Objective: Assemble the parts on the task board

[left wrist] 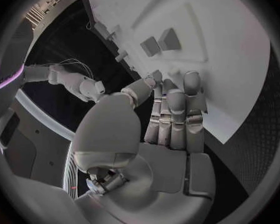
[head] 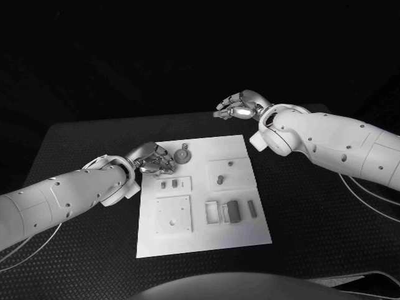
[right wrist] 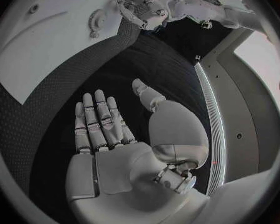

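The white task board (head: 200, 234) lies in the middle of the black table. My left hand (head: 151, 159) is at its far left corner, with fingers (left wrist: 172, 104) curled in towards the thumb and their tips over the board's (left wrist: 239, 59) edge; I see nothing in it. A round gear-like part (head: 183, 153) lies on the board just right of that hand. My right hand (head: 240, 106) hovers past the board's far right corner over the black table, fingers (right wrist: 96, 119) straight and empty. From there the board (right wrist: 40, 50), the round part (right wrist: 97, 21) and my left hand (right wrist: 143, 10) show.
More parts sit on the board: a small peg (head: 220, 179), two upright blocks (head: 242, 209) beside a rectangular frame (head: 212, 212), two small pieces (head: 171, 184) on a square plate, and two blocks (left wrist: 160, 42) ahead of my left fingertips. The black table (head: 326, 212) surrounds the board.
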